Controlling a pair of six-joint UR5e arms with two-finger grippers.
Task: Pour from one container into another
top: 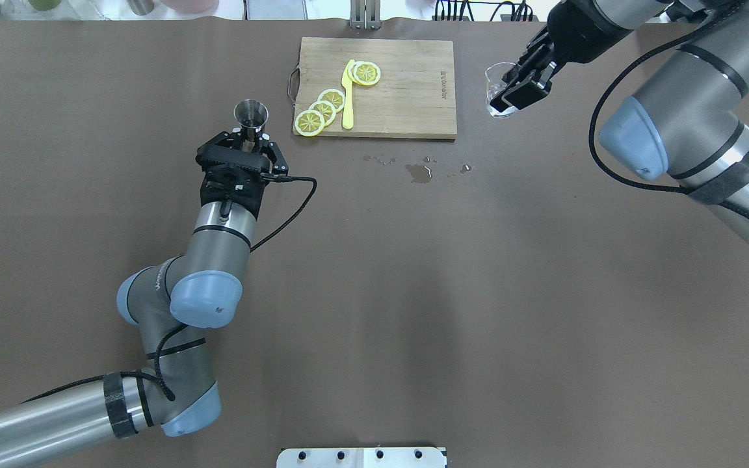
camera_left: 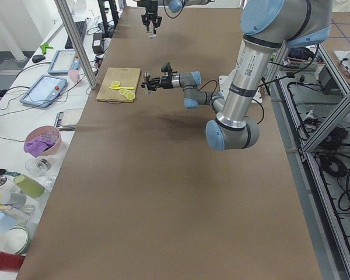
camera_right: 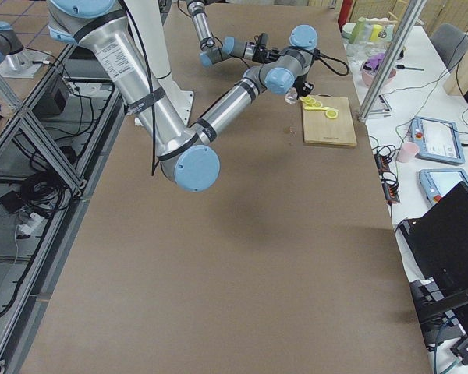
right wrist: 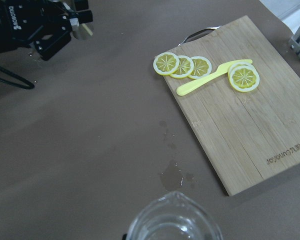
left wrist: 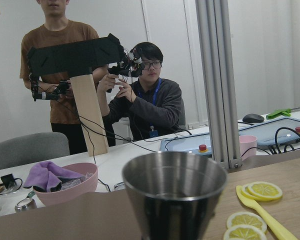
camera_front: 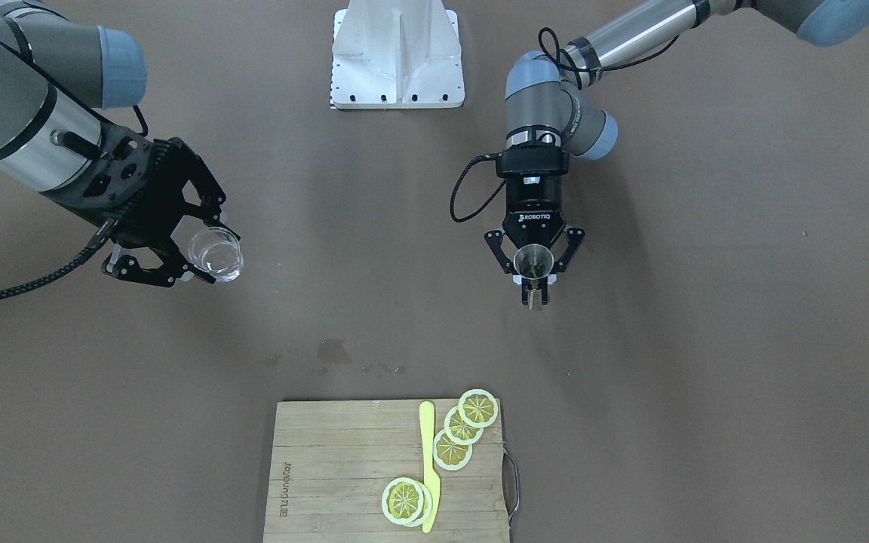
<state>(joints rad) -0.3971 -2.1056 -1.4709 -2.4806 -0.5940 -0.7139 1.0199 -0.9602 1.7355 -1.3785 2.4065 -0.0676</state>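
Observation:
A small steel cup [camera_front: 534,262] stands upright in my left gripper [camera_front: 534,289], which is shut on its lower part. From overhead the steel cup [top: 251,115] sits just beyond the left gripper [top: 245,138], left of the cutting board. It fills the lower middle of the left wrist view as the steel cup [left wrist: 174,194]. My right gripper [camera_front: 191,260] is shut on a clear glass beaker [camera_front: 216,253] held above the table. Overhead, the glass beaker [top: 497,97] hangs right of the board in the right gripper [top: 517,88]. Its rim, the glass beaker [right wrist: 174,223], shows at the bottom of the right wrist view.
A wooden cutting board [top: 407,84] carries lemon slices [top: 320,110] and a yellow plastic knife [top: 348,97]. Small wet spots [top: 419,171] lie on the brown table in front of it. Two people [left wrist: 145,95] show beyond the table's far edge.

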